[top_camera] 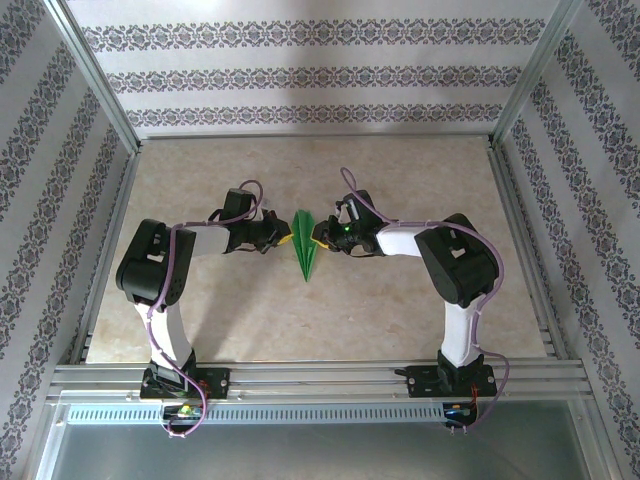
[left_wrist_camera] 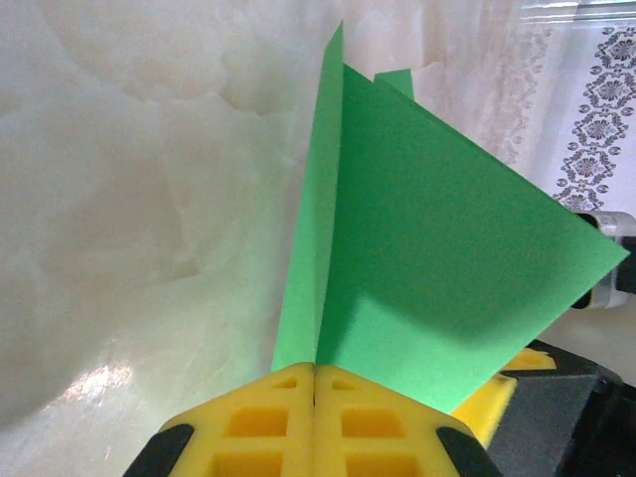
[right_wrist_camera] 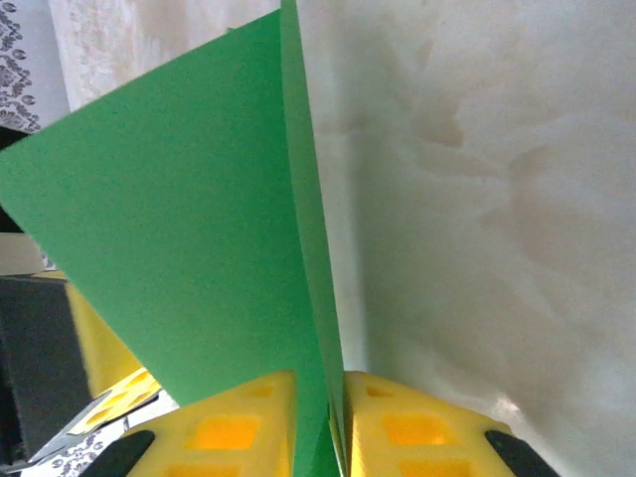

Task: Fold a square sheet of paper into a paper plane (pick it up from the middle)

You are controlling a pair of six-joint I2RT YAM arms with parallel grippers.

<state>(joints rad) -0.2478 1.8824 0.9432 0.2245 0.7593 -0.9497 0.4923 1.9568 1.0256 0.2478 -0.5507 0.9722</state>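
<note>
- two arms on the marble-look table (top_camera: 300,330), both elbows bent in toward the middle. left arm (top_camera: 160,270) comes in from the left, right arm (top_camera: 455,265) from the right, and they meet nose to nose around the centre of the table.
- ok, so where's the paper?
- right between them. the paper plane (top_camera: 305,250) is a skinny green dart, with its pointed end aimed at the near edge, where the bases are bolted.
- is it lying on the table or lifted off it?
- can't tell from the top view.
- and who's got hold of it?
- just the left arm. the left gripper (top_camera: 283,240) is on its left side and the right gripper (top_camera: 318,236) is on its right. in the left wrist view, the left gripper (left_wrist_camera: 314,383) has its yellow pads pressed together, and the green layers (left_wrist_camera: 437,278) fan out from the seam between them.
- same on the other side?
- not quite. the right gripper (right_wrist_camera: 333,393) is slightly open, with a paper edge loose between its pads and one wing (right_wrist_camera: 179,248) spreading off to the left.
</note>
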